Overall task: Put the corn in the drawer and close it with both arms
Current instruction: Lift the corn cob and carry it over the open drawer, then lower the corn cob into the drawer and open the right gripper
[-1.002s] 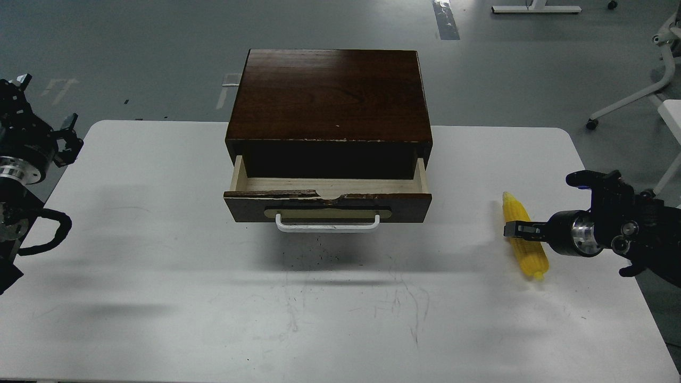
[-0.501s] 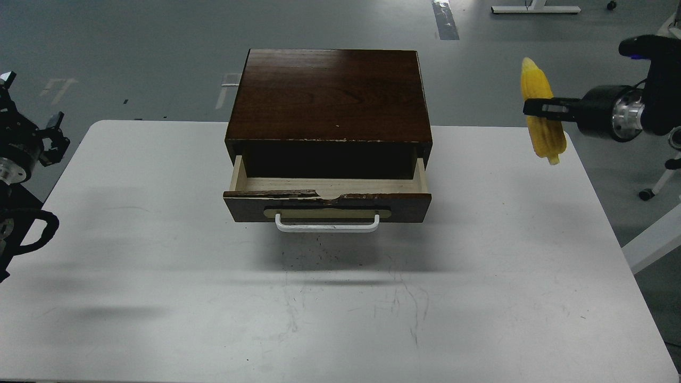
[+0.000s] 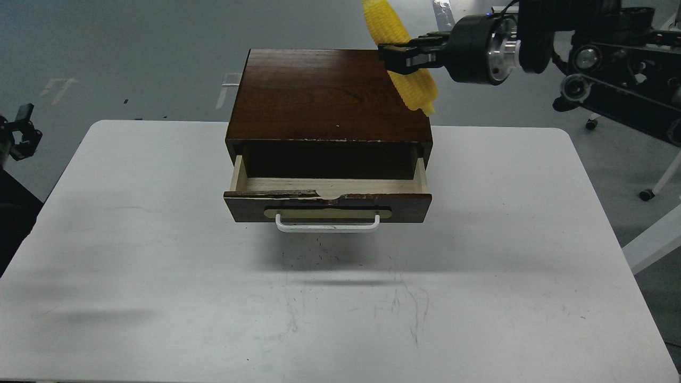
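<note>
My right gripper (image 3: 400, 56) is shut on the yellow corn (image 3: 420, 90) and holds it high in the air, over the back right corner of the dark brown cabinet (image 3: 327, 96). The cob hangs tilted, its upper end cut off by the top edge of the view. The drawer (image 3: 327, 199) stands part-way open at the cabinet's front, with pale wood inside, a chipped top edge and a white bar handle (image 3: 327, 226). Nothing shows inside it. My left gripper (image 3: 21, 133) is small and dark at the far left edge, beside the table.
The cabinet stands at the back middle of a white table (image 3: 159, 255). Grey floor lies beyond. White chair or stand legs (image 3: 657, 186) are off the table's right side.
My right arm has lifted the corn off the table's right side and carried it up and left to above the cabinet. My left arm has drawn back toward the left edge.
</note>
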`<state>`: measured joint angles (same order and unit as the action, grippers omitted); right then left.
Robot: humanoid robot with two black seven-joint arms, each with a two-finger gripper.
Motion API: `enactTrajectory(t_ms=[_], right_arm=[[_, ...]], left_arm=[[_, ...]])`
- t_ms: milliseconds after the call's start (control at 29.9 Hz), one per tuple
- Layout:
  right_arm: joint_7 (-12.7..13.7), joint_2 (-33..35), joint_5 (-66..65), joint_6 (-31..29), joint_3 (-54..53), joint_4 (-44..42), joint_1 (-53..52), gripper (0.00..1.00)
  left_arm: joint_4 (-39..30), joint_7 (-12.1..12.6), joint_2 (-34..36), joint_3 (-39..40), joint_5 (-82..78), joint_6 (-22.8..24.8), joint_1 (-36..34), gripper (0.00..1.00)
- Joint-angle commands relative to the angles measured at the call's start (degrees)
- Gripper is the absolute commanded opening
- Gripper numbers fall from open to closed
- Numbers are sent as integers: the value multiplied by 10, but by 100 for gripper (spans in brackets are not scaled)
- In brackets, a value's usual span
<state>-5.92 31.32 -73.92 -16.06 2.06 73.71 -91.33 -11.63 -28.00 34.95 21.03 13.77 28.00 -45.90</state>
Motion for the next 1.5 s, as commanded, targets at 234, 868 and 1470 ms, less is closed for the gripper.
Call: enactTrajectory(t_ms=[234,868,1470], right_arm=[[-23,-49,-248,-27,50,72,-6,0],[-23,-89,-306,-28,94,64,16,0],[-24,-89,-275,-28,86,32,37,49]], left_arm=[[-1,0,1,1,-1,0,3,98],[-1,0,28,14,0,0,1,98],[0,0,32,14,0,0,2,98]])
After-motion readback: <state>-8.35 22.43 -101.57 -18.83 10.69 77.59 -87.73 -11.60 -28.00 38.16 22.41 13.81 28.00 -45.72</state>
